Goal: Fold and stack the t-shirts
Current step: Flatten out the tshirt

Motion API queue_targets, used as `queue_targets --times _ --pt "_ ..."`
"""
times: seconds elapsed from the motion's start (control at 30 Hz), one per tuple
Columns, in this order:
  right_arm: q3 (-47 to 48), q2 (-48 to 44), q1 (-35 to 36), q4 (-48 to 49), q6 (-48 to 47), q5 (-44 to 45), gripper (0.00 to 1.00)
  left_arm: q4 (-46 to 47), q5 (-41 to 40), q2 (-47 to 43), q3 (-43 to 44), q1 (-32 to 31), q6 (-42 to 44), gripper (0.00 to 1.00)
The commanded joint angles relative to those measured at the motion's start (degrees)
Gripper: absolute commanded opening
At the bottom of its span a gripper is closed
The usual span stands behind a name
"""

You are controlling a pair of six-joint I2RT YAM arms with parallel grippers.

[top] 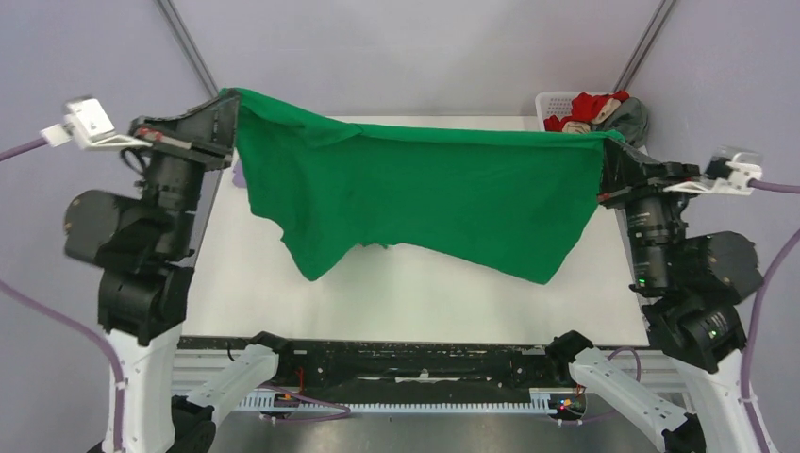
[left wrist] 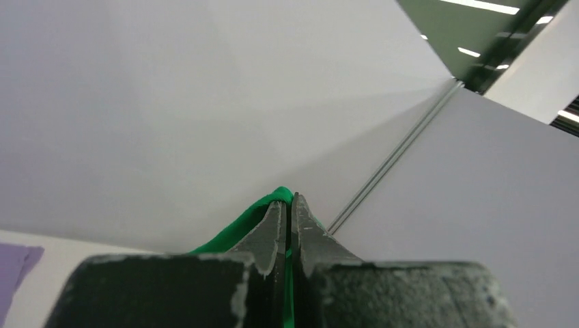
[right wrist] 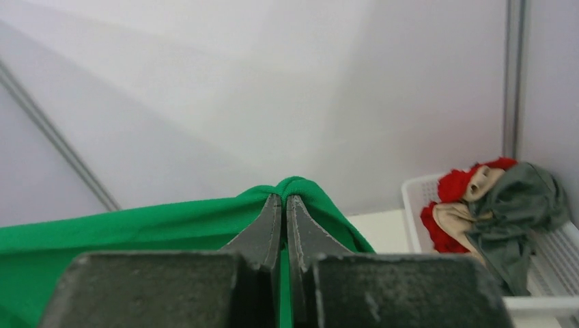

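Observation:
A bright green t-shirt (top: 425, 193) hangs stretched in the air above the table, held by two corners. My left gripper (top: 226, 99) is shut on its left corner; the left wrist view shows green cloth (left wrist: 239, 222) pinched between the closed jaws of that gripper (left wrist: 292, 199). My right gripper (top: 608, 142) is shut on the right corner; the green cloth (right wrist: 136, 225) drapes over its tips (right wrist: 285, 198). A sliver of lavender shirt (top: 238, 175) shows behind the green one at the left, also in the left wrist view (left wrist: 15, 277).
A white lattice basket (top: 552, 106) at the back right holds red, beige and dark grey shirts (right wrist: 498, 212). The white table (top: 415, 302) lies under the hanging shirt. Grey walls enclose the back and sides.

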Motion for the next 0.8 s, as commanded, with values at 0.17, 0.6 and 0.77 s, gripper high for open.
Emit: queue_targets --times 0.17,0.6,0.77 --pt "17.6 0.3 0.0 -6.7 -0.4 -16.9 0.00 -4.3 3.8 -3.4 17.1 0.0 10.2 0.02" --pt "21.3 -1.5 -0.1 -8.9 0.6 -23.8 0.00 -5.2 5.5 -3.9 24.0 0.5 14.6 0.02" --pt "14.4 -1.0 -0.1 -8.0 -0.1 -15.7 0.00 -3.0 3.6 -3.0 15.3 0.5 14.7 0.02"
